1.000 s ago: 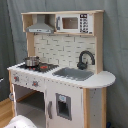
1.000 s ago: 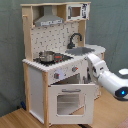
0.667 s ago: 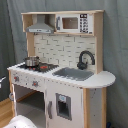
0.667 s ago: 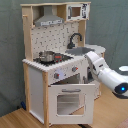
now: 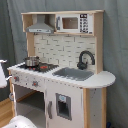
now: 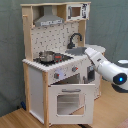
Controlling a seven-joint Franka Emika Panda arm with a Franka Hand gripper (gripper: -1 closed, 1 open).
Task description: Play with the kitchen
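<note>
Kitchen (image 5: 65, 75): tall toy unit in white panels and pale wood, standing on a wooden floor against a grey curtain, filling the middle of both exterior views.

Upper part: hood (image 5: 40, 27) at 11 o'clock in the first exterior view, microwave (image 5: 75, 23) at 1 o'clock, white tile-patterned back beneath them.

Counter: small metal pot (image 5: 31, 61) on the stovetop (image 5: 37, 66); grey sink (image 5: 73, 74) to the first exterior view's right of it, with a black faucet (image 5: 85, 59) arching over it.

Front: knobs (image 6: 74, 70) along the panel under the counter. In the second exterior view the oven door (image 6: 70, 102), at 6 o'clock, looks tipped slightly outward at the top; this is a judgement, not certain.

Arm: white arm (image 6: 107, 70) enters from 3 o'clock in the second exterior view and reaches toward the front edge of the counter near the knobs. Gripper: the end of the arm is made out against the unit, the pincer wide open, but I cannot tell whether it touches anything.

Handling, judged: carcass stiff and probably light for its height, liable to rock or slide under a hard sideways push. Moving parts are the places to take hold: oven door handle, knobs, faucet, pot. Knobs and faucet look small and smooth, so a light, centred pinch suits them. Pot is loose and may skid.
</note>
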